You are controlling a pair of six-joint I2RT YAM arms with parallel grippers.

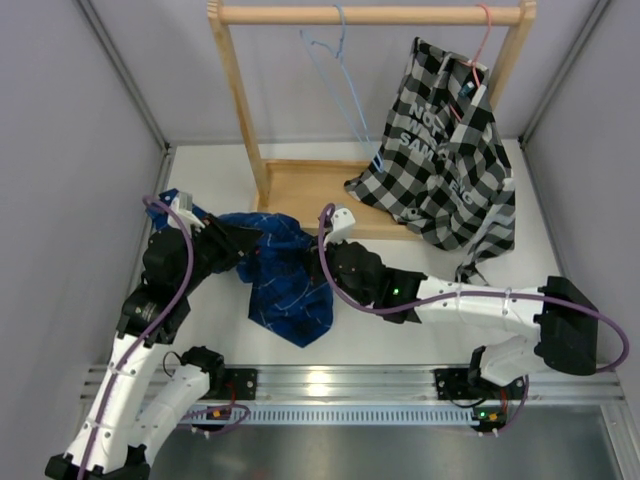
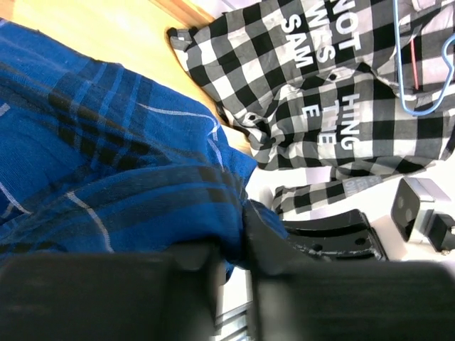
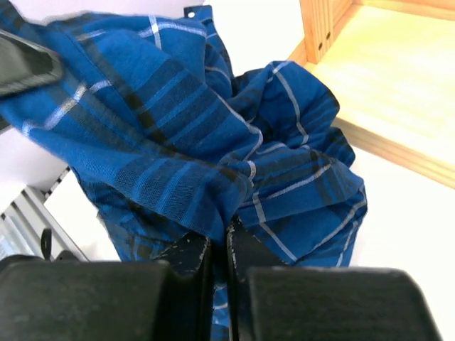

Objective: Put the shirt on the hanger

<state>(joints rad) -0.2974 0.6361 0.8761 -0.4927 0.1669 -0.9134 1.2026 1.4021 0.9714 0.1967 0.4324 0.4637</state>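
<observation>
The dark blue plaid shirt (image 1: 285, 275) hangs bunched between my two grippers, just in front of the wooden rack's base. My left gripper (image 1: 232, 243) is opening at its left part; in the left wrist view the blue cloth (image 2: 106, 170) is against the parting jaws. My right gripper (image 1: 335, 262) is shut on the shirt's right edge, and a fold of the shirt (image 3: 213, 163) sits between the closed jaws. The light-blue wire hanger (image 1: 340, 80) hangs empty from the rack's top rod, and shows in the left wrist view (image 2: 425, 64).
A wooden rack (image 1: 245, 110) with a flat base board (image 1: 300, 190) stands at the back. A black-and-white checked shirt (image 1: 445, 150) hangs on a pink hanger (image 1: 487, 35) at the rod's right end. Grey walls close both sides.
</observation>
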